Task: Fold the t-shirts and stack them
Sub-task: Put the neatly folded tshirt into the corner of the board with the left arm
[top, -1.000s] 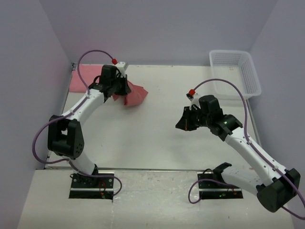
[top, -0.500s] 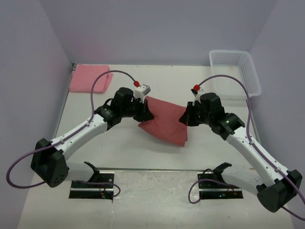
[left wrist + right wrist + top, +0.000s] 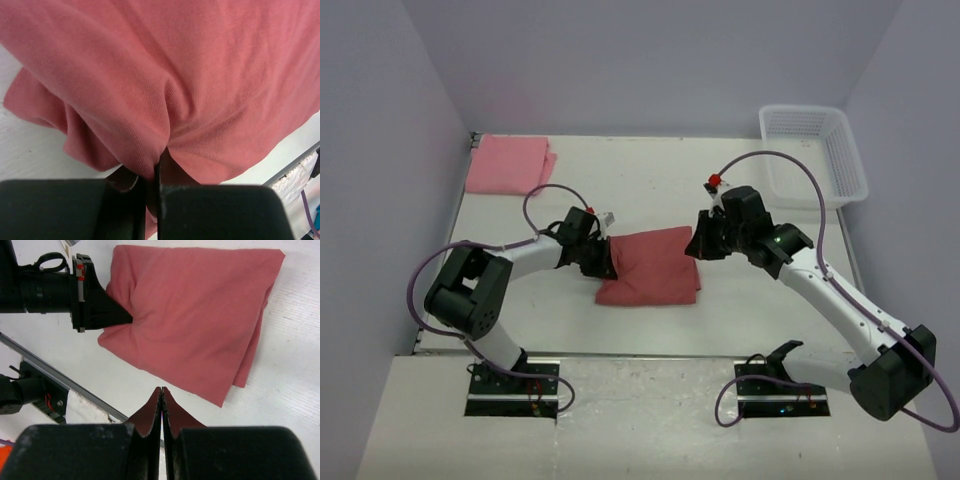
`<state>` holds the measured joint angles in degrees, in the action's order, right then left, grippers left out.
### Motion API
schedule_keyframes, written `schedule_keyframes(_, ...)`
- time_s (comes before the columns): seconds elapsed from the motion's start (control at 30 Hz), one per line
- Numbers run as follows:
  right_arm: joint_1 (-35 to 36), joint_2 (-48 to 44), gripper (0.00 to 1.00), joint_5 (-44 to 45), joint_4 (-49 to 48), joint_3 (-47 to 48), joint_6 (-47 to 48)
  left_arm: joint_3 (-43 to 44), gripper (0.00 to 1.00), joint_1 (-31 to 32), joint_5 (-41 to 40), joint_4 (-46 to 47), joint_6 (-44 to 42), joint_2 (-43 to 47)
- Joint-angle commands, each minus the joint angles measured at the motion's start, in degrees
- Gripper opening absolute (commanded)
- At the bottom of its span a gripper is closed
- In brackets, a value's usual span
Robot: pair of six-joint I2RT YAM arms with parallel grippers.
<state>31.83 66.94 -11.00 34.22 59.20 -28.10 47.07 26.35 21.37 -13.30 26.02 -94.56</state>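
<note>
My left fingers (image 3: 161, 181) are pinched tight on the brick-red t-shirt (image 3: 650, 268). From my left wrist I see its cloth gathered into creases that run down into the narrow slit between them, and the fabric fills nearly the whole frame. In the top view that shirt lies folded to a rough rectangle in the middle of the table (image 3: 650, 190), a little below the centre of the frame. I grip it at its left edge, with my forearm low over the table to the left of it. My right fingers (image 3: 161, 407) are pressed flat together with nothing between them. In my right wrist view they point up from the bottom of the frame toward the shirt, with a strip of bare white table between tip and cloth. From above they stand just beside the shirt's upper right corner. The pink t-shirt (image 3: 510, 165) lies folded in the upper left corner of the table, well apart from the red one. A white lattice basket (image 3: 810, 150) stands in the upper right.
</note>
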Motion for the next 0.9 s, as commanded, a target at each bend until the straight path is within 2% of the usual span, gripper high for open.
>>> schedule_keyframes(0.0, 0.4, 0.7, 0.01, -0.7, -1.4, 2.7, 0.5, -2.4, 0.00, 0.5, -0.2, 2.4, 3.2, 0.3)
schedule_keyframes(0.23, 1.2, 4.6, 0.01, -2.2, -5.0, 0.4, 0.1, 4.0, 0.02, -0.3, -13.3, -5.5, 1.6, 1.5)
schedule_keyframes(0.27, 1.3, 6.1, 0.01, -2.9, -5.5, 0.2, 0.2, 4.5, 0.08, -0.3, -15.9, -6.7, 1.6, 1.7)
schedule_keyframes(0.3, 1.4, 7.0, 0.01, -3.6, -5.8, 0.2, 0.5, 5.1, 0.19, -0.3, -16.7, -7.0, 1.2, 2.0)
schedule_keyframes(0.37, 1.7, 10.1, 0.01, -6.3, -7.8, 0.3, 1.7, 6.4, 0.29, -0.3, -18.6, -7.9, 1.0, 2.5)
schedule_keyframes(0.53, 1.8, 20.6, 0.00, -11.1, -11.6, 4.9, 2.3, 8.0, 0.66, -0.3, -17.9, -8.4, 0.3, 3.7)
schedule_keyframes(0.6, 1.9, 25.8, 0.00, -16.5, -14.5, 6.3, 2.3, 8.0, 0.79, -0.3, -17.8, -8.5, 0.3, 4.6)
schedule_keyframes(0.7, 2.0, 31.2, 0.00, -21.7, -17.1, 9.4, 1.6, 8.1, 0.84, -0.3, -18.3, -9.8, 0.4, 7.0)
schedule_keyframes(0.83, 2.1, 36.1, 0.00, -25.2, -17.5, 14.1, 0.7, 9.2, 0.86, -0.3, -21.1, -14.7, 1.9, 12.0)
schedule_keyframes(0.87, 2.1, 36.9, 0.00, -26.1, -17.5, 14.8, 0.2, 10.0, 1.00, -0.3, -21.1, -15.8, 2.2, 12.8)
